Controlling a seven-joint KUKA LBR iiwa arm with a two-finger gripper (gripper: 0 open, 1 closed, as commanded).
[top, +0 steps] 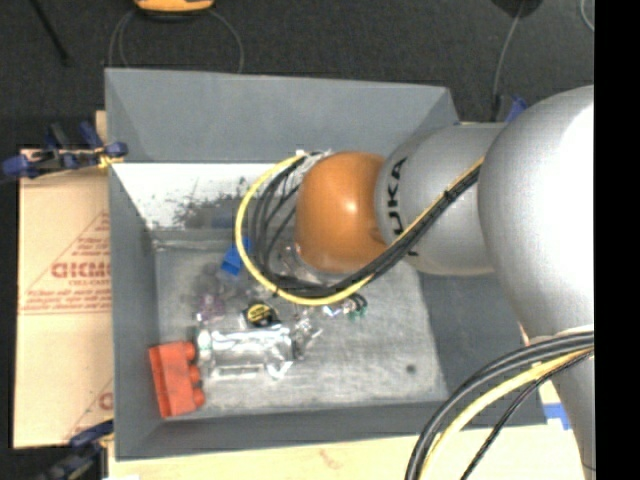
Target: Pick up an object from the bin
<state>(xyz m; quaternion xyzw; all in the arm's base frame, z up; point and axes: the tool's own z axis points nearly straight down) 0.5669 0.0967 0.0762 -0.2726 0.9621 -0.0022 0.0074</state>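
Observation:
My gripper (316,311) pokes out from under the arm's orange cover, low over the middle of the bin. Just left of it lies a small black and yellow round thing (260,314). A small green piece (356,308) lies at its right. Below it, a crinkled clear plastic packet (245,353) lies flat on the floor. A blue piece (232,263) sits up and to the left, half hidden by the cables.
An orange-red block (176,378) lies in the bin's front left corner, touching the packet's left end. A pale purple scrap (210,293) lies left of centre. The arm and its cables cover the bin's back right part.

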